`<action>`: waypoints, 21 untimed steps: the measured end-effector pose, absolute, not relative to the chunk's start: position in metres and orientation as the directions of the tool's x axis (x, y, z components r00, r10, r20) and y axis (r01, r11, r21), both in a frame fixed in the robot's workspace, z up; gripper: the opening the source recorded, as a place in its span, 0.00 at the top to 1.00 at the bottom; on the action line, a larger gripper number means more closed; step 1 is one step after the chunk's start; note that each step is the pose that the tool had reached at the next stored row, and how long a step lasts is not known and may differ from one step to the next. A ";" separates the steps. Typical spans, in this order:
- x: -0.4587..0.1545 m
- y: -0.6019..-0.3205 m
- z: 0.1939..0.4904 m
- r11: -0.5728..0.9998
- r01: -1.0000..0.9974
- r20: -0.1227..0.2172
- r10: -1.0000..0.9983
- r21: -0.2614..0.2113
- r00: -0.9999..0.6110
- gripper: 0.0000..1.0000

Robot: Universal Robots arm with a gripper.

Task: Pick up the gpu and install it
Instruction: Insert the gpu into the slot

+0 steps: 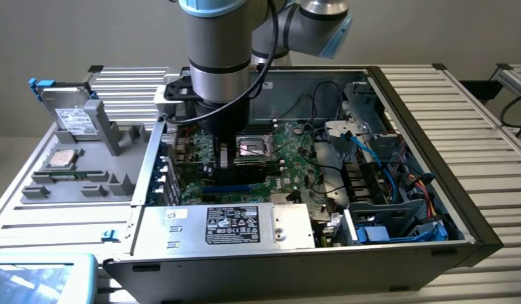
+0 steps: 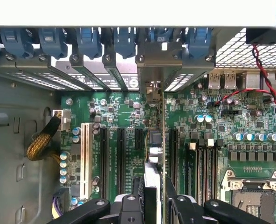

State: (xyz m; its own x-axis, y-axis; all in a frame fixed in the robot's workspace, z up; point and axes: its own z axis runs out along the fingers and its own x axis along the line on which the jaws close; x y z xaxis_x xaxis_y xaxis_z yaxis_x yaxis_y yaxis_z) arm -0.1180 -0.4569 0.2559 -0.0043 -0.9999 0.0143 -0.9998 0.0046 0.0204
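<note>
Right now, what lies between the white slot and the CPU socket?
Wrist view: past the white slot come black expansion slots, then the gpu edge-on in the gripper, then memory slots before the CPU socket.

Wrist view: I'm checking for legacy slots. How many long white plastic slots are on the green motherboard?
1. The long white plastic slot lies beside a column of blue-topped capacitors, apart from the green gpu card in the gripper, which may hide others.

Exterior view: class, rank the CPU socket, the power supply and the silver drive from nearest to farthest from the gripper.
1. CPU socket, beside the gripper holding the gpu.
2. Power supply, at the case's near edge.
3. Silver drive, outside the case, exterior view's left.
</note>
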 end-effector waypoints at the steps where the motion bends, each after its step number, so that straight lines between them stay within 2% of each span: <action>1: -0.118 -0.457 0.256 0.005 -1.000 0.014 -1.000 0.020 -0.005 0.72; 21: -0.119 -0.454 0.253 0.006 -1.000 0.014 -1.000 0.020 -0.006 0.72</action>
State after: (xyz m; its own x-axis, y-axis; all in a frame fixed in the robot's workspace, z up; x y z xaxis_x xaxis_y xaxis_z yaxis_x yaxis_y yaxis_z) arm -0.1191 -0.4538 0.2534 -0.0055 -0.9999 0.0145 -0.9998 0.0058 0.0204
